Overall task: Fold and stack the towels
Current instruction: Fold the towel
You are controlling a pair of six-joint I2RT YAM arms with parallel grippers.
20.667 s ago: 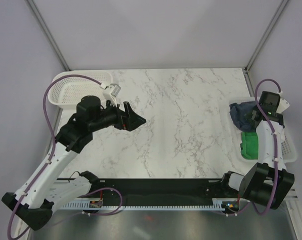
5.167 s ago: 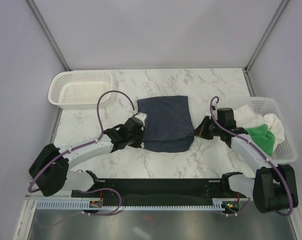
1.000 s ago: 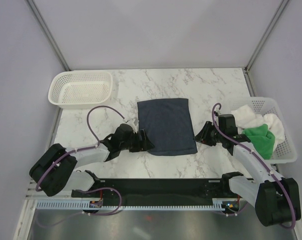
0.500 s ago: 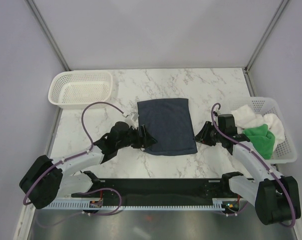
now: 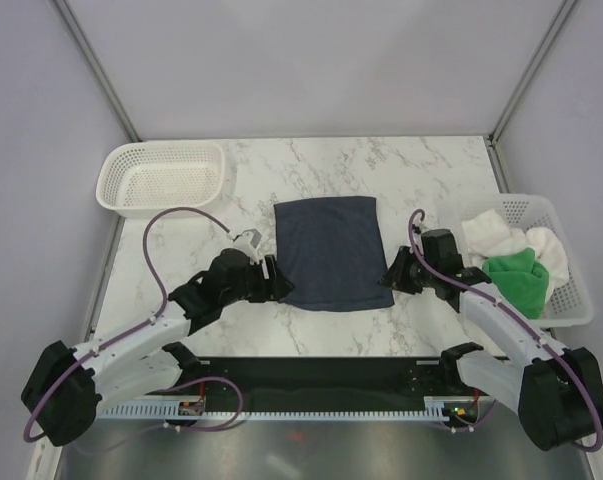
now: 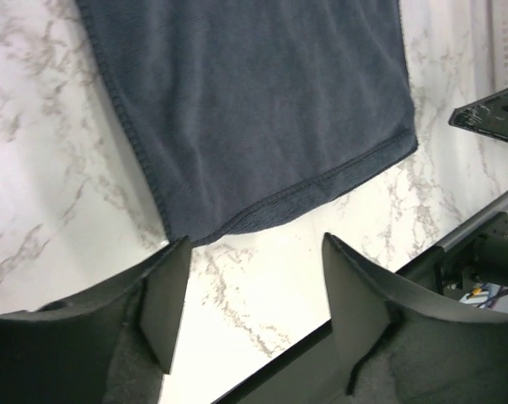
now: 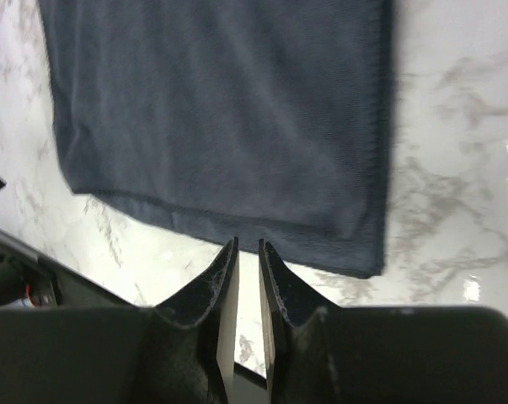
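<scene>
The navy towel [image 5: 331,252] lies flat in the middle of the table, a folded rectangle. My left gripper [image 5: 279,284] sits low at its near left corner, open, with only bare marble between the fingers [image 6: 165,295]; the navy towel's [image 6: 254,109] near hem lies just beyond them. My right gripper [image 5: 388,277] is at the near right corner. Its jaws [image 7: 248,252] stand a thin slit apart with nothing in them, just short of the navy towel's [image 7: 220,118] near hem. The green towel [image 5: 516,275] and the white towel [image 5: 491,232] lie bunched in the right basket [image 5: 573,312].
An empty white mesh basket [image 5: 161,178] stands at the far left. The black base rail [image 5: 321,375] runs along the table's near edge. The left arm's cable [image 5: 181,213] arcs over the marble left of the towel.
My left gripper has come down at the towel's near left corner and narrowed a little. The right gripper has edged left toward the near right corner and its jaws have closed to a slit.
</scene>
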